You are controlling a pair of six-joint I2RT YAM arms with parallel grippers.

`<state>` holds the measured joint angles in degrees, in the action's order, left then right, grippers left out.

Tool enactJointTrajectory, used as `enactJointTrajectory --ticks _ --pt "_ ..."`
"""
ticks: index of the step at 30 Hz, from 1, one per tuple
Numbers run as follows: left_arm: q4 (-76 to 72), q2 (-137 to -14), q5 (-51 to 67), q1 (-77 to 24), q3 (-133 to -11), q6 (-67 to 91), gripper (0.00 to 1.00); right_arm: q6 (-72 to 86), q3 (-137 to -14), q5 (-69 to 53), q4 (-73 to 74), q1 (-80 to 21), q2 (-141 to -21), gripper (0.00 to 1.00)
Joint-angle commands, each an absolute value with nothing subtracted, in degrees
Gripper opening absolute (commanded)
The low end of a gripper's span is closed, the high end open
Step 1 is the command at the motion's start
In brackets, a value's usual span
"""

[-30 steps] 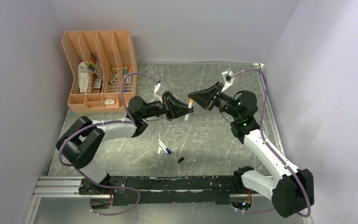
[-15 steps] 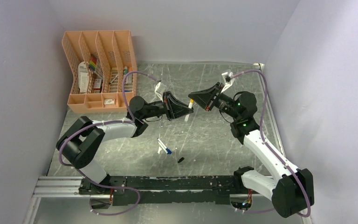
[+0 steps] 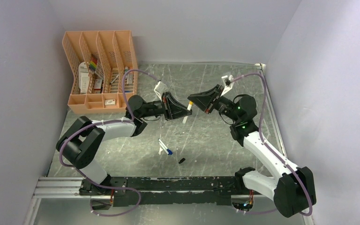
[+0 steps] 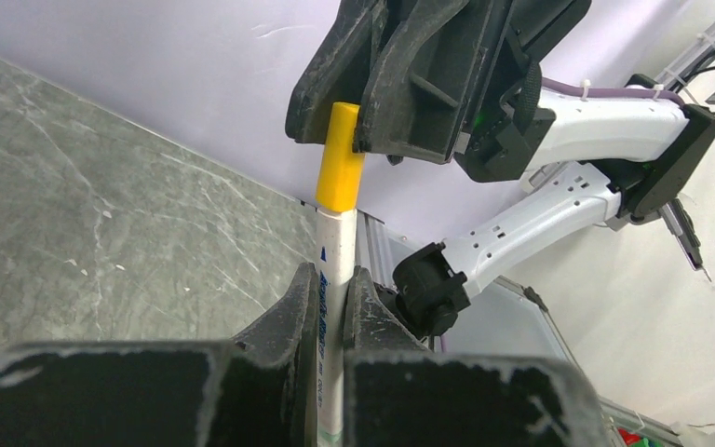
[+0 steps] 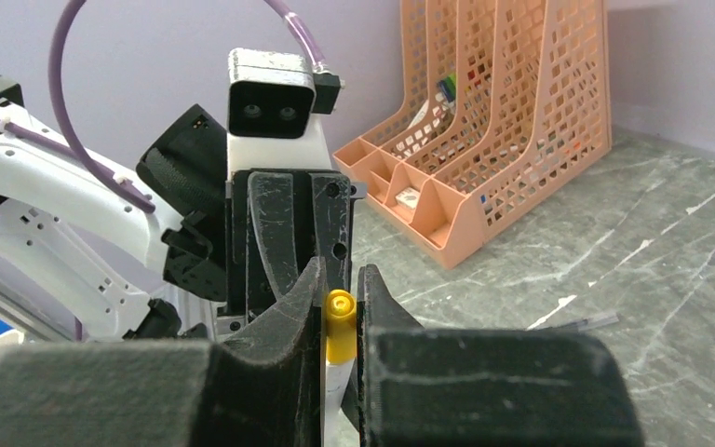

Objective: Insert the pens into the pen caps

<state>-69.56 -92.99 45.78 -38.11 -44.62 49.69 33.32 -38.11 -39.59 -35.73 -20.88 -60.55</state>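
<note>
Left wrist view: white-barrel pen (image 4: pixel 337 237) upright, tip end meeting yellow cap (image 4: pixel 343 158), midair above counter (image 3: pixel 215 136). Left end effector (image 4: pixel 335 284) clenched on barrel just below cap; right end effector (image 5: pixel 339 293) clamped on cap's sides. Both prob. light, stiff, slick plastic, so pen could slip or tilt under push. Best hold is near tip w/ axes aligned. Remaining pens (image 3: pixel 163 146) & black cap (image 3: pixel 182 161) lie on counter, near each other.
</note>
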Motion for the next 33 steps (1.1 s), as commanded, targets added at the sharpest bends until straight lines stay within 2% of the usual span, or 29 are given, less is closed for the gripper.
enactJointTrajectory --ticks 1,14,24,33 --pt "-81.8 -92.0 38.4 -35.6 -50.0 52.5 0.07 34.0 -33.2 -47.1 -30.9 -25.2 -62.4 0.00" --pt "-85.0 -89.0 39.4 -33.5 -50.2 50.9 0.07 36.1 -29.8 -46.6 -31.1 -27.9 -64.0 0.00" --pt "-86.0 -87.2 40.3 -33.4 -51.0 48.8 0.07 42.1 -27.0 -48.0 -37.6 -27.9 -67.0 0.00" --pt "-82.8 -86.9 41.4 -33.3 -53.6 46.7 0.07 37.4 -27.5 -46.2 -31.0 -30.5 -68.0 0.00"
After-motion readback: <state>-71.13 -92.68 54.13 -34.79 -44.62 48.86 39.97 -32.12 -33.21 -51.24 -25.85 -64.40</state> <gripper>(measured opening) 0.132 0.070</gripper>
